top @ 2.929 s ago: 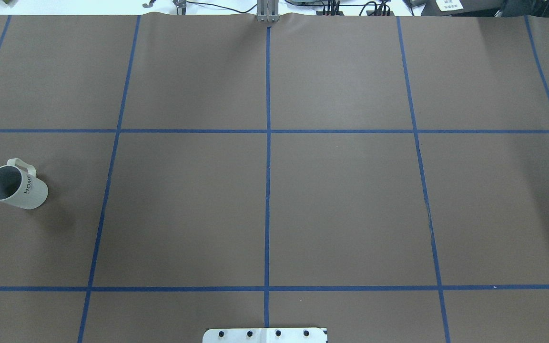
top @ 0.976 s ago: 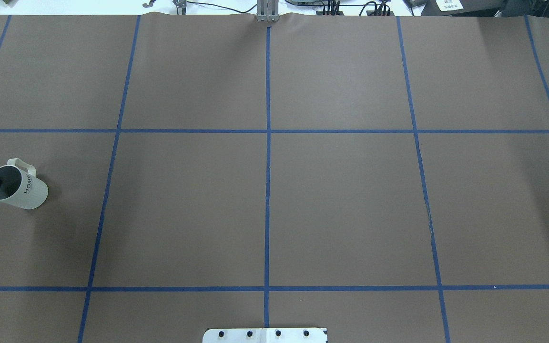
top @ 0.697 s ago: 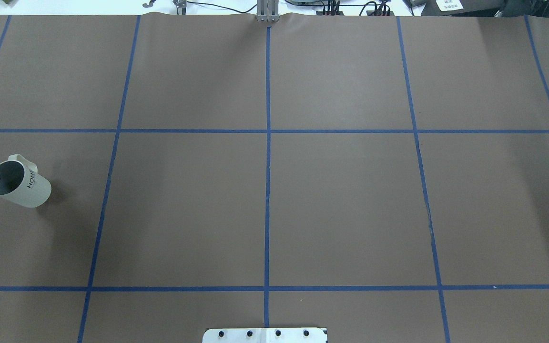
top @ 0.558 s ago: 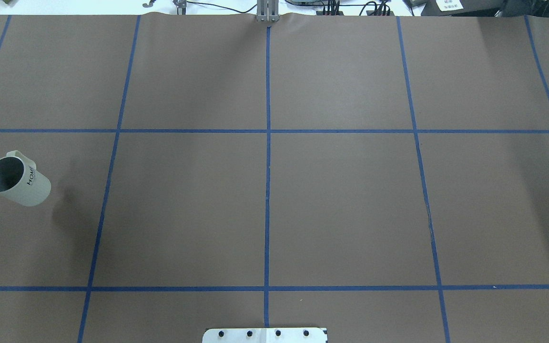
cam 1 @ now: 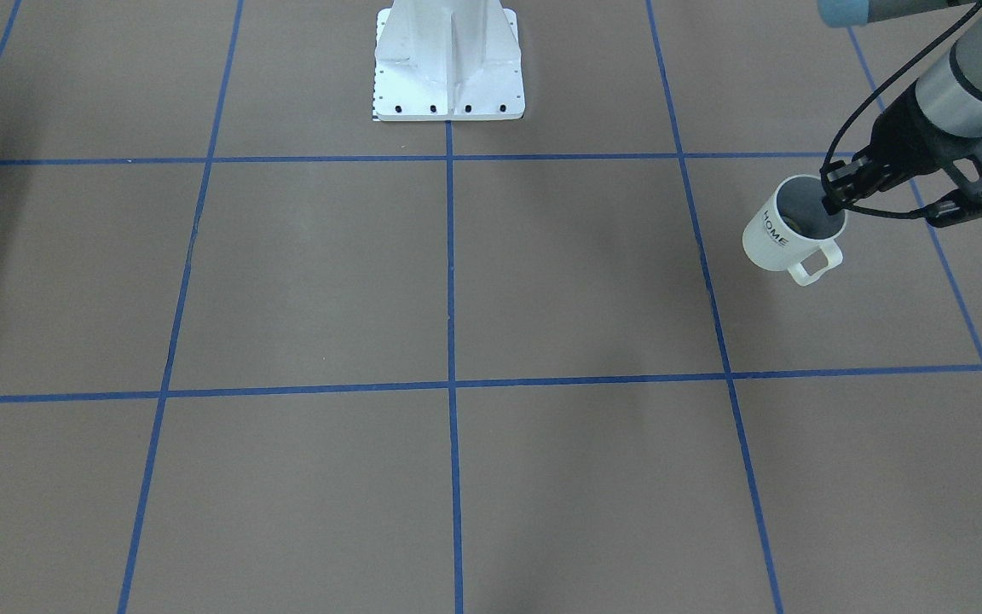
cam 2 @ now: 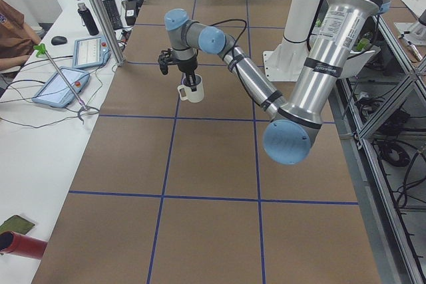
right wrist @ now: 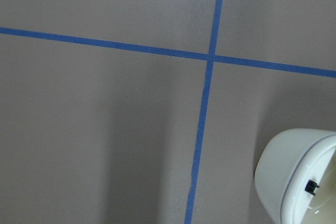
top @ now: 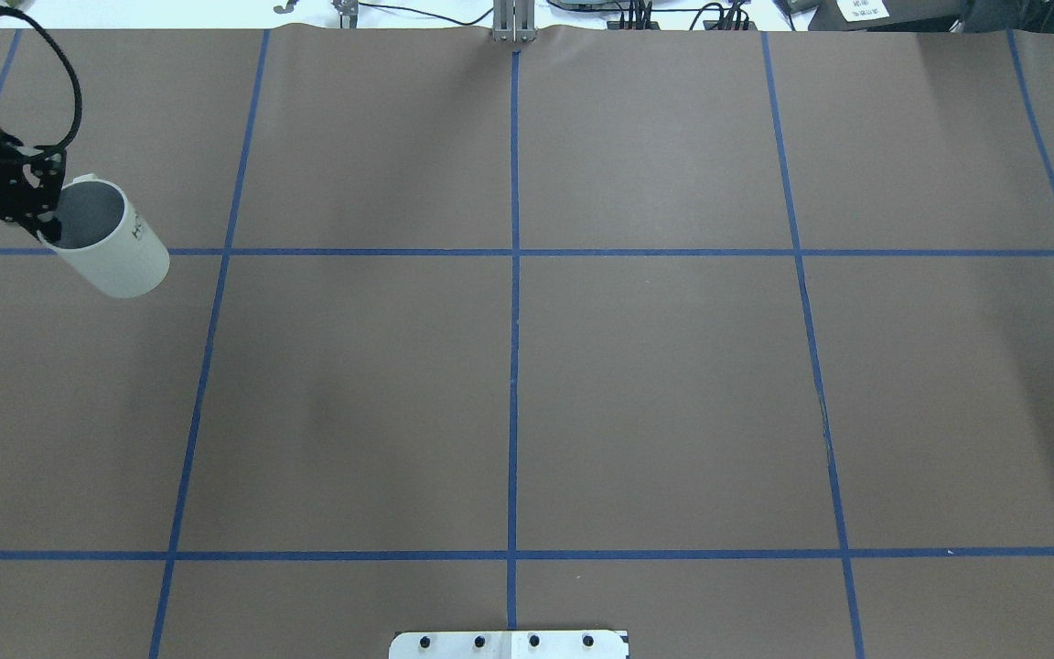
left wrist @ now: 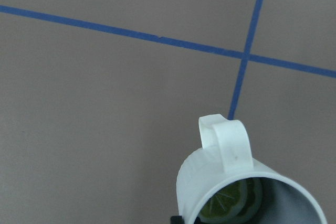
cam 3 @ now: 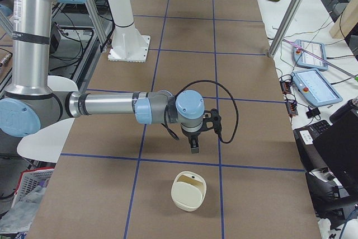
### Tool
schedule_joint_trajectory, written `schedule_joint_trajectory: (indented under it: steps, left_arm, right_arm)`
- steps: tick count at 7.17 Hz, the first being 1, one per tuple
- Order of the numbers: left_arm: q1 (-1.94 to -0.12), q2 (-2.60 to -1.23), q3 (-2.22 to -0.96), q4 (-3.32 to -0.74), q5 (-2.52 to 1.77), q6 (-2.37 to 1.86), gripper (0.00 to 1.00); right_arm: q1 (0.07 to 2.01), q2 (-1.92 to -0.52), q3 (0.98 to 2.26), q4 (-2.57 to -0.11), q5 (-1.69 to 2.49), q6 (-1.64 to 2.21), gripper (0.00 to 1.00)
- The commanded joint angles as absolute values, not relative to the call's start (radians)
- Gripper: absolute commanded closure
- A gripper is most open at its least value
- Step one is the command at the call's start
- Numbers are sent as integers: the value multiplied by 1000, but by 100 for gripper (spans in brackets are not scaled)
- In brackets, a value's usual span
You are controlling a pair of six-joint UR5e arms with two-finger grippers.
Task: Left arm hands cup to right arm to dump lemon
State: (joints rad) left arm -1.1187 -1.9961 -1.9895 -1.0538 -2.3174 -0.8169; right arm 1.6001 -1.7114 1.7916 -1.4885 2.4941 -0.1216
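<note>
The white cup [top: 115, 256] with black HOME lettering hangs slightly tilted above the table at the far left of the overhead view. My left gripper [top: 49, 229] is shut on the cup's rim [cam 1: 828, 205], one finger inside the mouth. The left wrist view looks into the cup [left wrist: 247, 187], and the yellow-green lemon [left wrist: 231, 205] lies at its bottom. The handle [cam 1: 813, 266] points away from the robot. My right gripper [cam 3: 193, 148] shows only in the exterior right view, low over the table at the other end; I cannot tell whether it is open or shut.
A cream-white rounded container [cam 3: 189, 191] lies on the table just beyond the right gripper, also at the right wrist view's corner [right wrist: 294, 177]. The white robot base [cam 1: 448, 60] stands mid-table. A side bench holds tablets [cam 2: 63, 88], with a person's sleeve [cam 2: 13, 31] at its edge.
The left gripper came in from the left, shut on the cup's rim, lifted it off the table and carried it away from the robot and slightly rightward in the overhead view.
</note>
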Motion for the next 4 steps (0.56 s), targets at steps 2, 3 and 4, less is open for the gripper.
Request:
schedule_joint_trajectory:
  steps: [2, 3, 4]
  left_arm:
    - [-1109, -2297, -1814, -1009, -2324, -1101, 100]
    - [-1094, -2343, -1780, -1011, -2333, -1180, 100]
    - [-1076, -2385, -1752, -1012, -2353, -1268, 100]
  right_arm:
    - [1460, -1550, 1773, -1258, 2499, -19, 1]
    - [1404, -1464, 1761, -1232, 2475, 30, 1]
    - [1343, -1432, 1761, -1151, 2392, 131, 1]
